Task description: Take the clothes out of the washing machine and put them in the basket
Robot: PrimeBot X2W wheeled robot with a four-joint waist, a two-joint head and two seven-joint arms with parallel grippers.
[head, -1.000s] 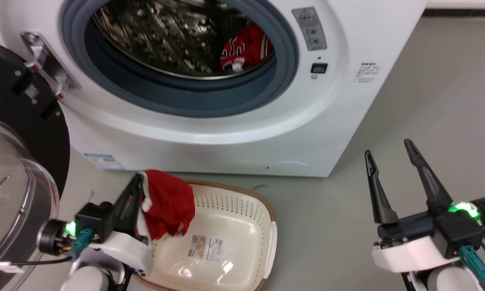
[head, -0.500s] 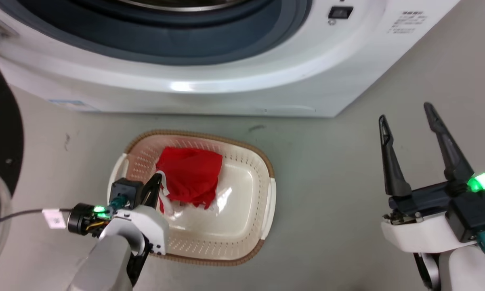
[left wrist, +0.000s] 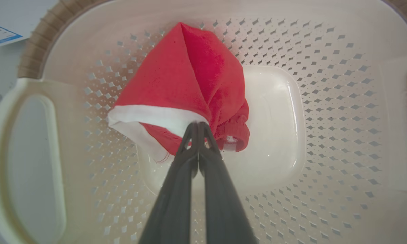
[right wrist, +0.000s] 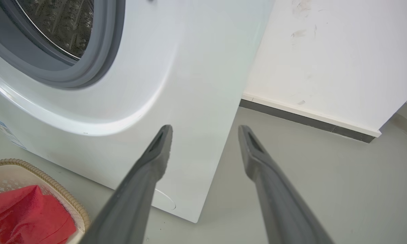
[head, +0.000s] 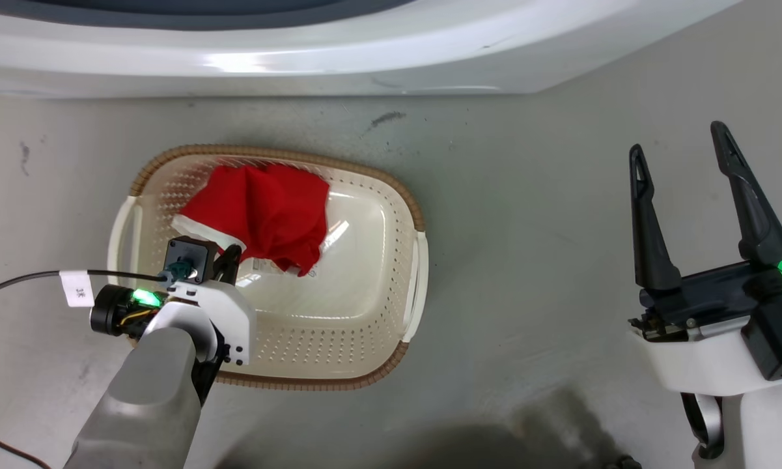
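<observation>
Red garment [head: 260,208] pinched inside the basket [head: 312,339] by the left end effector [left wrist: 198,124].

In the head view the garment is seen toward the basket's 11 o'clock corner, draped against the perforated wall. Its white trim is clamped between the pressed-together fingers of the left end effector, which is set at the basket's 8 o'clock side. The right end effector [head: 678,140] is held spread and empty over the floor [head: 527,260] at 3 o'clock, well apart from the basket. The washing machine [head: 364,58] is found at 12 o'clock, near the basket's far rim.
</observation>
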